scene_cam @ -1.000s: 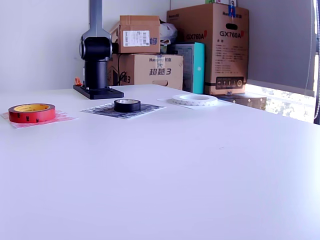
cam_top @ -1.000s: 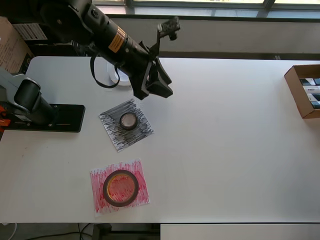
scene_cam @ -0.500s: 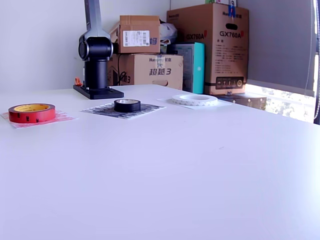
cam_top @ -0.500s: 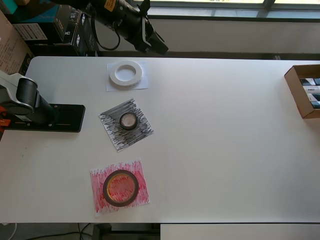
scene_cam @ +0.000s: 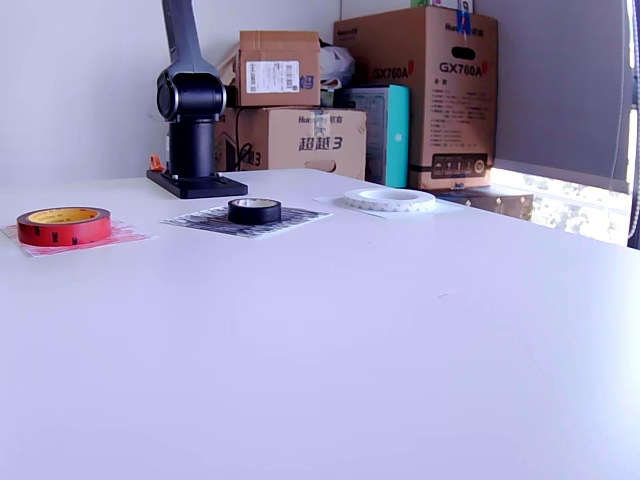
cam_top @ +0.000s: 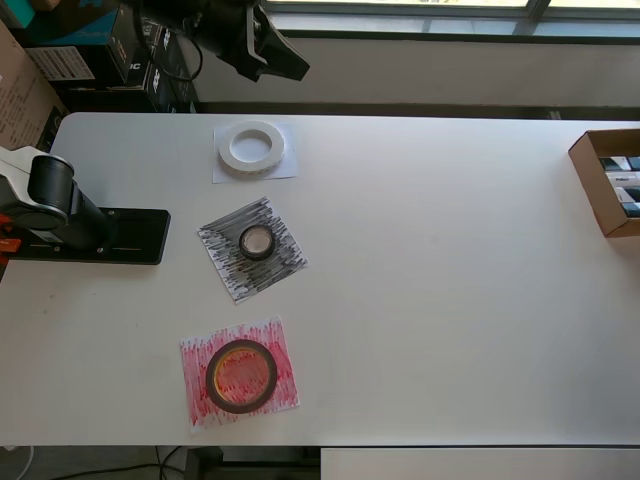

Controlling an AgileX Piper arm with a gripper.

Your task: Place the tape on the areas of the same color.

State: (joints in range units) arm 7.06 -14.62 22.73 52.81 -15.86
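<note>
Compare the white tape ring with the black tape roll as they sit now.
The white tape ring is wider and flatter than the black tape roll, which is small and stands taller in the exterior view. The ring rests on the plain white sheet; the roll sits on the black-scribbled sheet. Both lie flat, each on its matching colour.
</note>
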